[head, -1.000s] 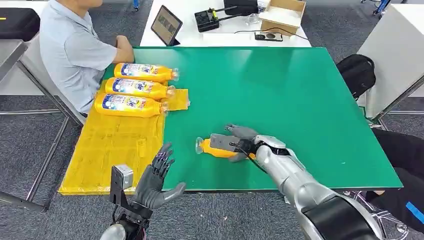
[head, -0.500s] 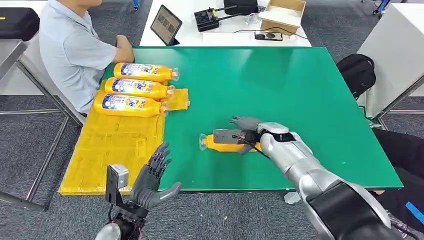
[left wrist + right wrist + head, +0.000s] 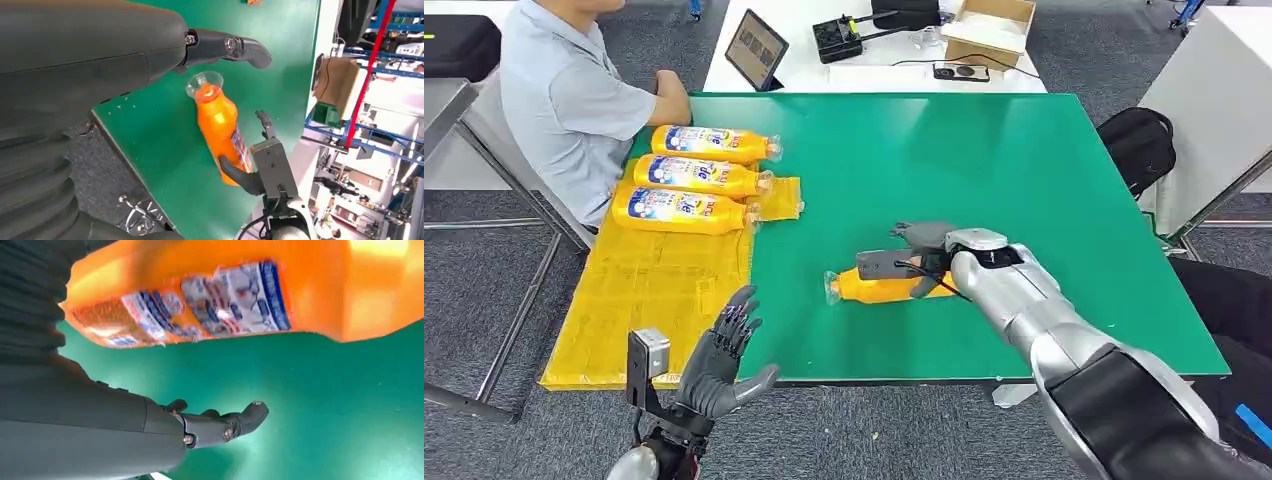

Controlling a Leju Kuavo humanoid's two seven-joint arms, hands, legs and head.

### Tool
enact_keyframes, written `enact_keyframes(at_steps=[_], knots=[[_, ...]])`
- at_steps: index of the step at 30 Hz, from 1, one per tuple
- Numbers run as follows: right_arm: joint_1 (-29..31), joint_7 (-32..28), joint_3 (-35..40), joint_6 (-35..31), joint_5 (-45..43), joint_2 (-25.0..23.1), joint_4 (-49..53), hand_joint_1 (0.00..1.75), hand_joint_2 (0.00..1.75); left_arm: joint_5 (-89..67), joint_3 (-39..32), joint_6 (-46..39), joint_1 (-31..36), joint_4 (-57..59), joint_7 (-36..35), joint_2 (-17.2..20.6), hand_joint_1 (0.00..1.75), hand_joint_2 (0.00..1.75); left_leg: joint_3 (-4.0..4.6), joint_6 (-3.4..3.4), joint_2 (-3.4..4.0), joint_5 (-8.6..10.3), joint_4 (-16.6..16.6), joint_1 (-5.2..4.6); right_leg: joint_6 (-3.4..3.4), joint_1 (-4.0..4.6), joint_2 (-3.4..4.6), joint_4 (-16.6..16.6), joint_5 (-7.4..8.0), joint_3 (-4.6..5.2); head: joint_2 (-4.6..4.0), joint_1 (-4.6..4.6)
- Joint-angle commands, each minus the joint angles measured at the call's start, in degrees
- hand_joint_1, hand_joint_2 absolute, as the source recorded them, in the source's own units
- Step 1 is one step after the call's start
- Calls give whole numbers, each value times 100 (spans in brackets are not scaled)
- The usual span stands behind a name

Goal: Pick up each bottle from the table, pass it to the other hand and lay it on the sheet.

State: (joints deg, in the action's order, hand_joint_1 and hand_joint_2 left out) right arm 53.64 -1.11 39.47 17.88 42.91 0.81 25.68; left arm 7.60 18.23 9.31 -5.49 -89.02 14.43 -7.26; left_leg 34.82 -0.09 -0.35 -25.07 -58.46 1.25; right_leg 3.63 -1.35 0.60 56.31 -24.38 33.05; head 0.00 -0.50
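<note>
Nearest the robot, at about seven o'clock in the head view, the left hand (image 3: 719, 362) hangs just off the near edge of the green counter (image 3: 1024, 180), fingers spread, grasping nothing. Just beyond it, at about nine o'clock, a yellow sheet (image 3: 654, 285) covers the counter's left end.

Near the middle of the counter, the right hand (image 3: 921, 258) is open over an orange bottle (image 3: 879, 287) lying sideways, its clear cap (image 3: 832, 287) pointing toward nine o'clock and the sheet. In the left wrist view the same bottle (image 3: 220, 127) shows with a dark thumb in front of its base end and its cap end free. The right wrist view shows the bottle's blue and white label (image 3: 220, 300) close up, above the green surface; whether the bottle touches the counter I cannot tell.

Farther off, at about ten o'clock, three more orange bottles (image 3: 689, 178) lie side by side on the far part of the sheet, caps toward three o'clock. A person in a grey shirt (image 3: 564, 95) sits just beyond them at the counter's far left corner. At twelve o'clock, a white table (image 3: 864, 75) holds a tablet (image 3: 757, 48) and a cardboard box (image 3: 989, 30).
</note>
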Motion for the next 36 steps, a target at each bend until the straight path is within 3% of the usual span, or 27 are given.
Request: enact_keyframes(at_steps=[1,15,26,27,36], knots=[[111,-304,796,236,-396,342,144,0,0,96,-11,93,6,136,-32,226,0,175,-16,10,1,-3,4,-3,-23,3,-11,-2,-5,-15,0,0],[-126,-407,1322,46,-838,495,134,0,0,425,94,-54,-223,99,-98,358,0,175,-14,7,1,-2,7,-3,-16,1,-7,-5,-3,-12,0,2],[464,-363,2014,496,-550,526,80,0,0,492,121,16,-148,56,-132,473,0,175,2,5,8,-1,-2,-5,-11,-2,1,6,-1,7,0,0],[524,-404,2093,481,-499,546,110,0,175,494,116,23,-149,52,-132,479,0,175,-2,7,10,-4,-2,-5,-17,-1,1,7,-3,4,0,0],[749,-566,2377,492,-379,700,347,0,175,498,74,44,-164,11,-131,485,0,175,-4,7,7,-4,-2,-4,-17,0,-2,7,-4,1,0,0]])
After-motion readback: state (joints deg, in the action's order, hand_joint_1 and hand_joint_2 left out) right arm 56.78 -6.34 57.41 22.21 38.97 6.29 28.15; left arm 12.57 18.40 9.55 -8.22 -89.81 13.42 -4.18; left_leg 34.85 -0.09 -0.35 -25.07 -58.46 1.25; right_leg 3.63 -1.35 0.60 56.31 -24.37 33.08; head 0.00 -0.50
